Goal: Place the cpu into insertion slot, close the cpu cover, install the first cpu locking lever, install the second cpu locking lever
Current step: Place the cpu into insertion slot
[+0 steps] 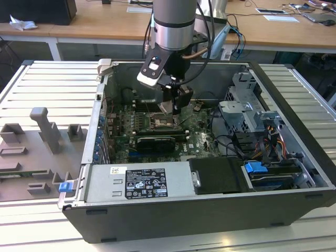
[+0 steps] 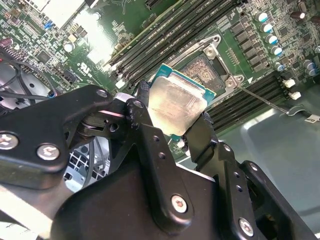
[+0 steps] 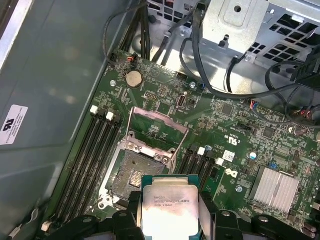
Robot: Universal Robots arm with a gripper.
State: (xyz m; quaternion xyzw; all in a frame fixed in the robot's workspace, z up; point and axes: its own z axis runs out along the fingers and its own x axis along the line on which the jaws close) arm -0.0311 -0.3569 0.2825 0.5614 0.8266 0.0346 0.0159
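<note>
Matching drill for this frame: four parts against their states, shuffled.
1 cpu
2 insertion slot
3 cpu cover
4 heatsink

a flipped open
b finned, silvery, on the board
c clamped in the gripper
d empty

Pairs: 1-c, 2-d, 3-a, 4-b

cpu [image 3: 169,210]: cut off at first wrist view's edge | slot [image 2: 204,69]: near part hidden behind cpu in both wrist views

Exterior view overlooks the case [image 1: 157,223]; both wrist views, close, share the insertion slot [image 3: 131,172] [image 2: 205,67].
</note>
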